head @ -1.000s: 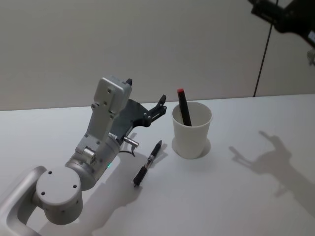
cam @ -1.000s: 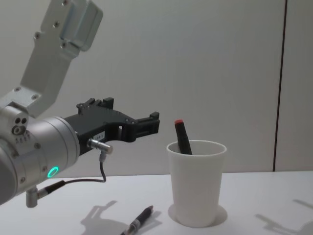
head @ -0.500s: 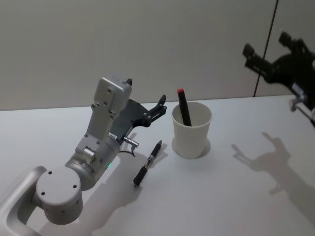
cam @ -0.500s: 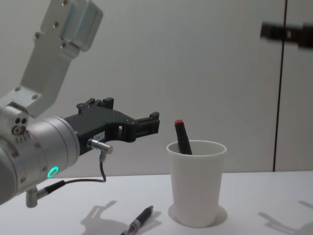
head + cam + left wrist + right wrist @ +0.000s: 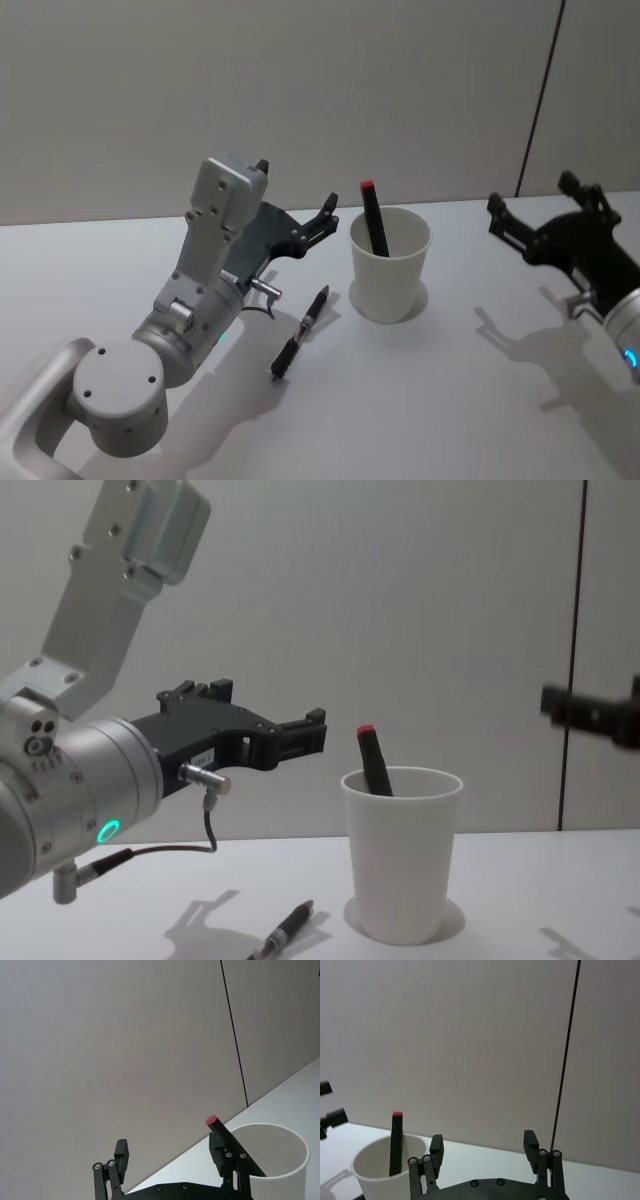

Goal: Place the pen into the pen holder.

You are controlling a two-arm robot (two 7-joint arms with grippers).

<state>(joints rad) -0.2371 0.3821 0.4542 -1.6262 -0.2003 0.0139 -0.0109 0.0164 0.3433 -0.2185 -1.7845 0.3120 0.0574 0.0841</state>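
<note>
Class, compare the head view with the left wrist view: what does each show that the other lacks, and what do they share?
Head view, not left wrist view: the black pen lying on the table beside the pen holder, and the open right gripper on the holder's right. Left wrist view, not head view: no new object, just a look along the open left gripper between its fingers. Both: the white holder, the red-capped marker standing in it, the left gripper and the wall seam.

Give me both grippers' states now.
Left gripper: open, holding nothing, left of the pen holder.
Right gripper: open, holding nothing, right of the pen holder.
</note>
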